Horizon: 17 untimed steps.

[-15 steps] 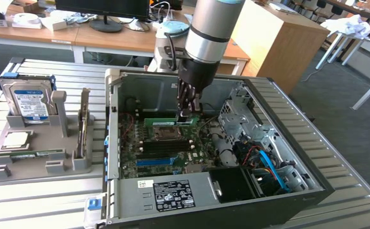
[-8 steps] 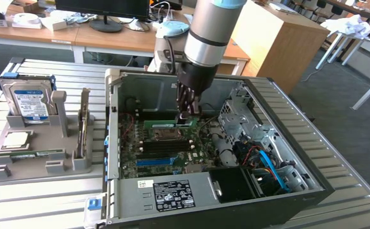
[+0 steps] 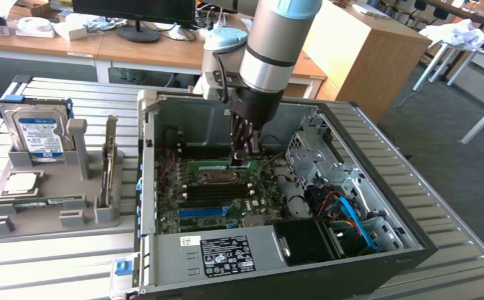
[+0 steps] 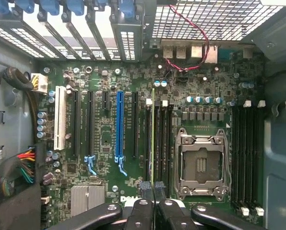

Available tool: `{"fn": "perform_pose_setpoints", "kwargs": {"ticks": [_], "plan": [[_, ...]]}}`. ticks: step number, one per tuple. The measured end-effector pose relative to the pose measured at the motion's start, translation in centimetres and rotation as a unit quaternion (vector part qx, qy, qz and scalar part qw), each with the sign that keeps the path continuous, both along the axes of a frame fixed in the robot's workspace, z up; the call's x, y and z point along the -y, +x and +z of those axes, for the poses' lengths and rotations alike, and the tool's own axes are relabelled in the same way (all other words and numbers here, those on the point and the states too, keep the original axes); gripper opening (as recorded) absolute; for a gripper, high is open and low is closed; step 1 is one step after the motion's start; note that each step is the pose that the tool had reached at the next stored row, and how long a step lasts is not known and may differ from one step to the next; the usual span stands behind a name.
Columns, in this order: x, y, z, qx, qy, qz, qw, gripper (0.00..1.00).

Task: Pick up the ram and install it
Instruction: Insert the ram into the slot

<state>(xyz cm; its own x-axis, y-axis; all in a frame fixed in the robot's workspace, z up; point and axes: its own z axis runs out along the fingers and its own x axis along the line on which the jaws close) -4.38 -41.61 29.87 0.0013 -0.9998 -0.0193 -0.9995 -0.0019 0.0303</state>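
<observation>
1. Nearest to you in the wrist view is the gripper (image 4: 153, 192). Its two dark fingers are pressed together, pinching the ram (image 4: 152, 139) by its thin edge.
2. You see the ram edge-on, as a narrow green line running straight out from the fingertips along the bank of black memory slots (image 4: 163, 143). You cannot tell whether it is seated in a slot or held just above one.
3. That bank lies between the open processor socket (image 4: 200, 163) and the long blue slot (image 4: 118, 124) on the motherboard (image 4: 104, 139). The ram is on the side of the bank nearer the blue slot.
4. In the exterior view, the arm (image 3: 271, 37) comes down from above into the open computer case (image 3: 366, 206). The gripper hangs low over the board near its middle, with a sliver of green at its tip.
5. Outside the case, toward the exterior view's left, a grey tray (image 3: 50, 222) rests on the slatted table (image 3: 441, 269). It holds an upright hard drive (image 3: 40, 134), a flat processor chip (image 3: 21, 183) and another green stick (image 3: 37, 202) lying flat, all well apart from the gripper.
6. Farthest off you see wooden desks (image 3: 142, 53) and a dark monitor (image 3: 133, 11).
</observation>
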Motion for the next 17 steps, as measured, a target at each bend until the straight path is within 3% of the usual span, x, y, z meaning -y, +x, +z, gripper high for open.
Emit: {"fn": "perform_pose_setpoints", "kwargs": {"ticks": [17], "plan": [[0.00,0.71,-0.06,-0.0001,0.0000,0.000,1.0000,0.12]]}}
